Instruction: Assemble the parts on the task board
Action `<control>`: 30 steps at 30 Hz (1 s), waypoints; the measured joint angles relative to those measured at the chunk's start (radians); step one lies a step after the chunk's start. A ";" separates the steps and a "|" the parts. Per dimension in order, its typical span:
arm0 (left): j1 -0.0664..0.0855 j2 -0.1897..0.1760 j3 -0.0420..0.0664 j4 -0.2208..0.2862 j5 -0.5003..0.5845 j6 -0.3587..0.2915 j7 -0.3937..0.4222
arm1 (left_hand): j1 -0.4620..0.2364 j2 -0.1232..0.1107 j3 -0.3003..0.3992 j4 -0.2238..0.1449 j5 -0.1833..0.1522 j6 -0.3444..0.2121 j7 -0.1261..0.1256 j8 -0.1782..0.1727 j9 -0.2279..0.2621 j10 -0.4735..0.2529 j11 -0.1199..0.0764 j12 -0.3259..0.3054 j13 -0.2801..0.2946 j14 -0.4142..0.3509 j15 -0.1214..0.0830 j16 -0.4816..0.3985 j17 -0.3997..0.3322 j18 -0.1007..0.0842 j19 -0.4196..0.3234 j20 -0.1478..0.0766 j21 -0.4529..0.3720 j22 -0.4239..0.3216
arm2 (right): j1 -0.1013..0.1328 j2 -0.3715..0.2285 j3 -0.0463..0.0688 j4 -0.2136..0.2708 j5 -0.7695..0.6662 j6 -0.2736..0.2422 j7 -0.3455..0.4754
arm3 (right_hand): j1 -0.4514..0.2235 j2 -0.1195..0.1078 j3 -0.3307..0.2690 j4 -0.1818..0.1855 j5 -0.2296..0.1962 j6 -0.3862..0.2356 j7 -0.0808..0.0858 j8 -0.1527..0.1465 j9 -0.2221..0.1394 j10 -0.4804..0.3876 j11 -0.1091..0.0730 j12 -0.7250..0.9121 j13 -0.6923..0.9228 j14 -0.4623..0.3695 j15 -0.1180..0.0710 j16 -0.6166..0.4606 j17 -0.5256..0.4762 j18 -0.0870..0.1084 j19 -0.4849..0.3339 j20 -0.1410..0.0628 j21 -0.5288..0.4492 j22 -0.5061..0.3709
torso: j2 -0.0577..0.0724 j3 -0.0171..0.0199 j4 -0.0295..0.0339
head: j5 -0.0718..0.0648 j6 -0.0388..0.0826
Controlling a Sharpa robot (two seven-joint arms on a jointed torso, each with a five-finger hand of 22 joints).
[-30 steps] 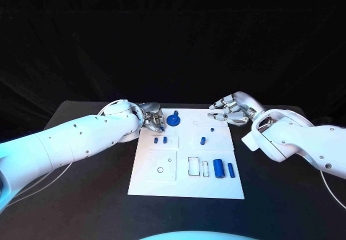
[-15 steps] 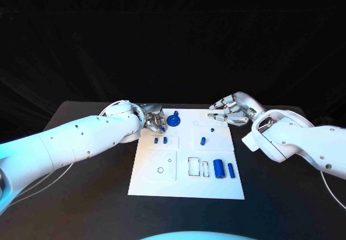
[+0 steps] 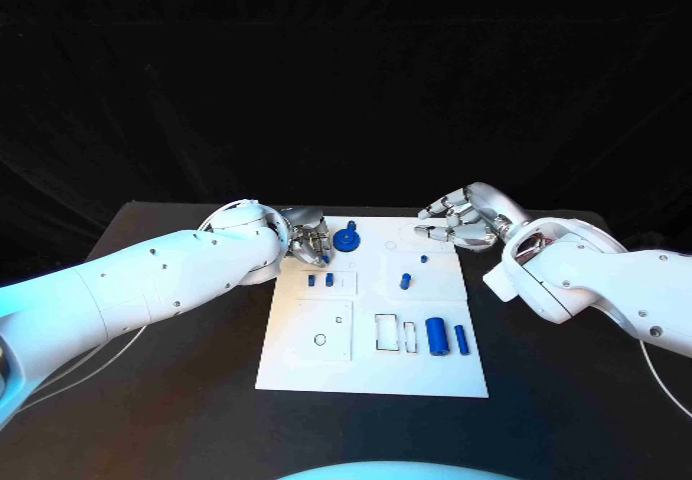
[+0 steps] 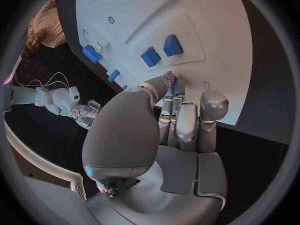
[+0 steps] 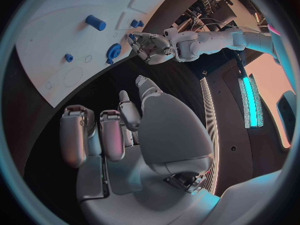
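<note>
The white task board (image 3: 368, 365) lies mid-table. My left hand (image 3: 306, 240) is at its far left corner, fingers bent down together onto the board beside a round blue part (image 3: 348, 238). In the left wrist view a sliver of blue (image 4: 174, 80) shows at the fingertips (image 4: 169, 97); whether it is pinched is unclear. Two small blue blocks (image 3: 320, 281) lie just nearer than that hand. My right hand (image 3: 459, 222) hovers at the far right corner, fingers (image 5: 109, 132) loosely bent and holding nothing.
More parts lie on the board: a small blue peg (image 3: 405, 281), one tiny piece (image 3: 426, 260) beyond it, and two blue cylinders (image 3: 447, 338) beside a rectangular recess (image 3: 388, 334) near the front right. Black table (image 3: 173, 400) surrounds the board.
</note>
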 measured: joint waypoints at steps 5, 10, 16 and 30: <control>0.000 0.001 0.000 -0.001 0.000 0.002 -0.003 | -0.008 -0.008 0.000 0.000 0.000 -0.007 0.007 -0.019 -0.006 0.000 0.000 -0.017 0.000 0.000 0.000 0.000 -0.005 0.000 0.000 0.000 0.000 0.000 | 0.000 0.000 0.000 0.000 0.000 0.000 0.000 | 0.000 0.000 0.000 0.000 0.000 0.000 0.000 0.000 0.000 0.000 0.000 0.000 -0.002 -0.004 -0.004 0.000 0.000 0.000 0.000 0.000 0.000 0.000 | 0.000 -0.0001 0.0001 | -0.001 0.000; -0.001 0.000 -0.001 -0.002 -0.001 0.005 -0.007 | -0.013 -0.013 0.000 0.000 0.000 -0.032 0.011 -0.042 -0.016 0.000 0.000 -0.025 0.000 0.000 0.000 0.000 -0.007 0.000 0.000 0.000 0.000 -0.002 | 0.000 0.000 0.000 0.000 0.000 0.000 0.000 | 0.000 0.000 0.000 0.000 0.000 0.000 0.000 0.000 0.000 0.000 0.000 0.000 -0.002 -0.004 -0.004 0.000 0.000 0.000 0.000 0.000 0.000 0.000 | -0.001 -0.0001 0.0000 | -0.001 0.001; -0.001 0.000 -0.001 -0.002 -0.001 0.007 -0.011 | -0.017 -0.017 0.003 -0.003 0.000 -0.057 0.014 -0.063 -0.028 0.004 0.004 -0.036 0.000 0.000 0.000 0.000 -0.009 0.000 -0.004 0.004 0.000 -0.002 | 0.000 0.000 0.000 -0.001 0.000 0.000 0.000 | 0.000 0.000 0.000 0.000 0.000 0.000 0.000 0.000 0.001 -0.002 -0.002 -0.001 -0.004 -0.004 -0.004 0.000 0.000 0.000 0.000 0.000 -0.003 0.000 | -0.001 -0.0001 0.0001 | 0.000 0.001; -0.002 -0.005 -0.001 -0.001 -0.001 0.007 -0.018 | -0.020 -0.020 0.007 -0.007 0.000 -0.084 0.020 -0.077 -0.040 0.007 0.007 -0.043 0.001 0.000 0.000 0.000 -0.010 0.000 -0.004 0.004 0.000 -0.003 | 0.000 -0.001 0.000 -0.009 -0.001 0.003 -0.003 | 0.000 0.000 0.020 0.012 0.000 -0.002 -0.002 0.000 0.000 -0.250 -0.004 -0.388 -0.388 0.000 -0.007 -0.115 -0.055 0.032 -0.074 -0.006 -0.131 0.001 | 0.000 -0.0001 -0.0003 | -0.001 0.000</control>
